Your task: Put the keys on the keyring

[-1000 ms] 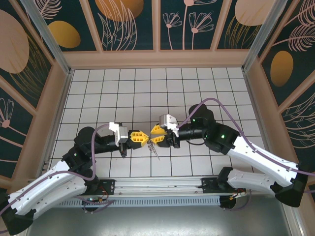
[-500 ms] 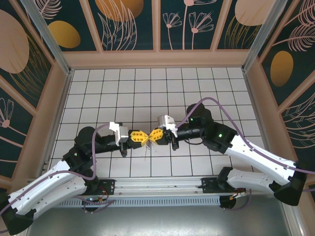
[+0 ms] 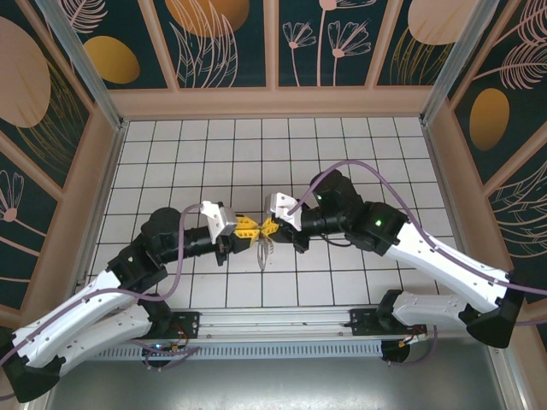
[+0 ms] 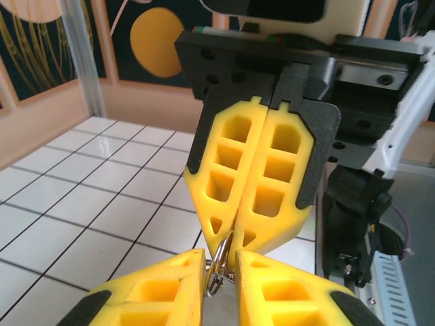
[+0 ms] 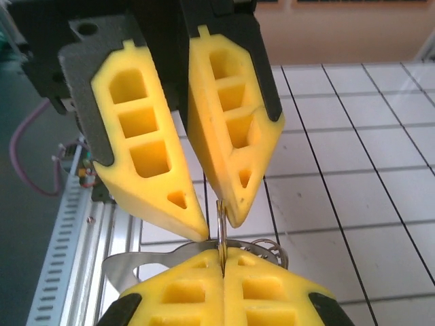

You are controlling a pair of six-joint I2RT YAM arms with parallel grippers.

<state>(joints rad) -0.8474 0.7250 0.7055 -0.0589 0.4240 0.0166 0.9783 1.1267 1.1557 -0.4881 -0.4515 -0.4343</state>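
**Top view:** vs half a sec ago both arms have swung farther from their bases and the hands have closed in. Left hand [image 3: 253,227] and right hand [image 3: 264,228] now meet tip to tip at the keyring [image 3: 259,231]. Left hand was pressed together then; now its fingers stand slightly apart. Keys [image 3: 262,251] hang just below the keyring. The table [image 3: 342,145] is white grid tiles, bare all round the keyring, w/ wide free room toward the back wall [image 3: 273,101] and both sides. It's tighter toward the metal rail [image 3: 273,318] on the arm-base side. Purple cable [image 3: 342,171] arcs over the right arm, beyond the keyring.

**Left wrist view:** left hand's own yellow fingers [image 4: 156,292] sit at the bottom edge w/ a narrow gap btwn them. Keyring [image 4: 219,261] sits in that gap; touching the pads or not, can't tell. Straight above the keyring the right hand [image 4: 233,238] points down, fingers pressed flat together, tips nipping the wire.

**Right wrist view:** right hand [image 5: 223,261] is clamped tight, its seam pinching the keyring [image 5: 221,221] upright. Left hand [image 5: 216,227] comes from above, fingers spread, a tip either side of the wire. One of the keys [image 5: 132,261] shows left of the keyring and tiles lie to its right.
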